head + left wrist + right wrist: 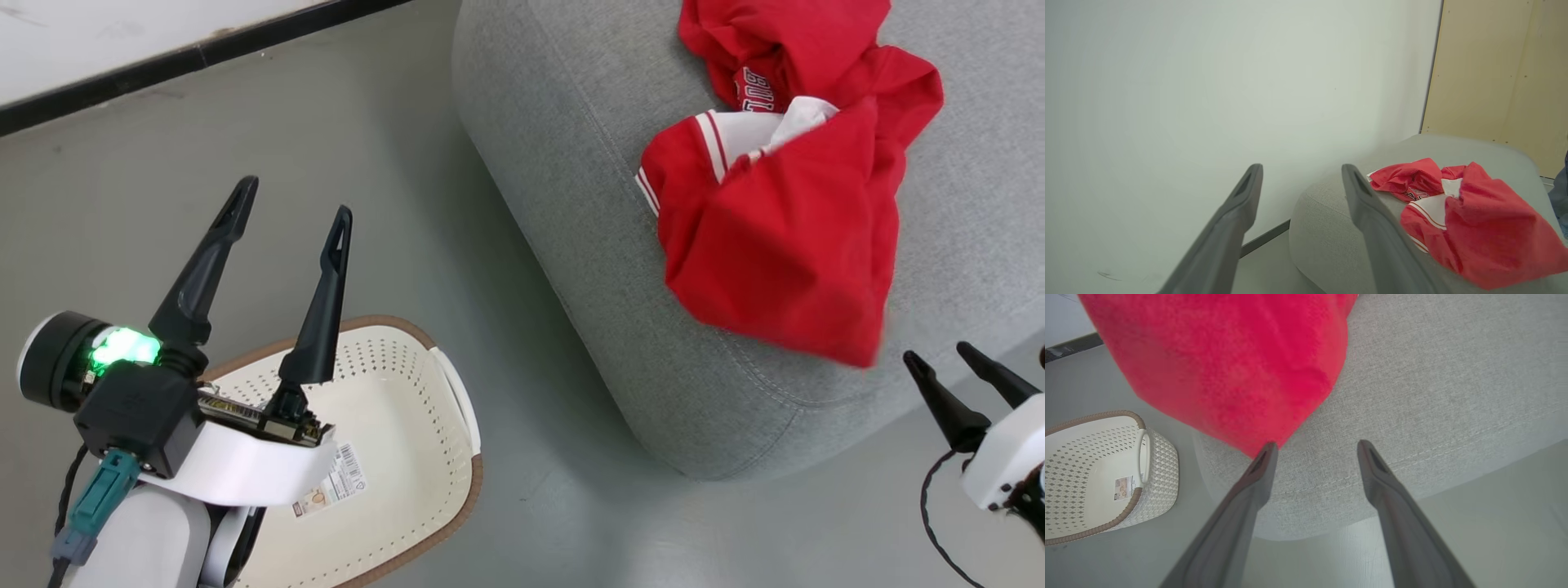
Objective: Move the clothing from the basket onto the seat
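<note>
The red clothing (784, 204) with white stripes and lettering lies bunched on the grey sofa seat (571, 163); it is also on the sofa (1323, 212) in the left wrist view as red clothing (1470, 220). The cream basket (392, 457) stands on the floor with only a barcode label inside. My left gripper (290, 200) is open above the basket's far rim, holding nothing. My right gripper (939, 355) is open just off the sofa's near edge, close to the clothing's lower corner (1229, 371), with nothing between its fingers (1261, 477).
Grey floor (326, 147) separates the basket from the sofa. A white wall with a dark baseboard (163, 69) runs at the far left. A tan panel (1498, 69) stands behind the sofa. The basket (1098, 473) sits left of the sofa in the right wrist view.
</note>
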`<state>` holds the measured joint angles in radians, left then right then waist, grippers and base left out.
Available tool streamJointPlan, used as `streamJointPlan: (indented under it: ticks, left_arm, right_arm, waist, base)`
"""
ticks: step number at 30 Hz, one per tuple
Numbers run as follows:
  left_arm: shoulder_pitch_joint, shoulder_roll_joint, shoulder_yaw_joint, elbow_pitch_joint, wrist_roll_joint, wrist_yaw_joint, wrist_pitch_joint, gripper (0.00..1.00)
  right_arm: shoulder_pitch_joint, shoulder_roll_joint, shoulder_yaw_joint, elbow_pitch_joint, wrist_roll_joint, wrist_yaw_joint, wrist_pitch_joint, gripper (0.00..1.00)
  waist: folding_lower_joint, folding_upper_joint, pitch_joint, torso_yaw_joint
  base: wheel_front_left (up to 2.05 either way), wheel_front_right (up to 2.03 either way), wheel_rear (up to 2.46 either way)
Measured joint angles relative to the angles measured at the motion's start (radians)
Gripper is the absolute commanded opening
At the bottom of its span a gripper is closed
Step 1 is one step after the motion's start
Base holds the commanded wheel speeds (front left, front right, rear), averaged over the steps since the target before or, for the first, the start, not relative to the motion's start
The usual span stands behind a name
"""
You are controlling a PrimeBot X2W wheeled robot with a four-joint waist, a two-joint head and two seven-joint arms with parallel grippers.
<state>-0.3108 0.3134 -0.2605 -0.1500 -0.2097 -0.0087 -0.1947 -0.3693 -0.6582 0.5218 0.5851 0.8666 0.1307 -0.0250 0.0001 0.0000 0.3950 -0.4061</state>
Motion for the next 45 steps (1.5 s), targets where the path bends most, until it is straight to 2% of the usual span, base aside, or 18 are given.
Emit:
streamJointPlan:
  ticks: [11,21,36,45]
  left_arm:
    - [0.021,-0.005,0.008,0.007,-0.009,0.009,-0.014,1.0]
    - [0.047,-0.022,0.017,0.009,-0.016,0.029,-0.026,1.0]
    - [0.113,-0.043,0.08,0.018,-0.018,0.091,-0.045,1.0]
    - [0.177,-0.069,0.108,0.06,-0.037,0.127,-0.048,1.0]
  right_arm:
    - [0.039,-0.088,-0.007,-0.165,0.053,0.0,-0.014,0.96]
    - [0.029,-0.156,-0.037,-0.263,0.026,0.0,-0.081,0.96]
    - [-0.091,-0.162,-0.076,-0.331,-0.08,0.0,-0.135,0.99]
    - [-0.135,-0.105,-0.102,-0.351,-0.145,0.0,-0.142,0.98]
  waist:
    - [0.0,0.0,-0.036,-0.035]
    - [0.0,0.0,-0.069,-0.027]
    - [0.0,0.0,-0.131,0.057]
    - [0.0,0.0,-0.172,0.119]
  base:
    - [0.0,0.0,0.0]
    - [0.0,0.0,0.0]
    - [0.0,0.0,0.0]
    - [0.0,0.0,0.0]
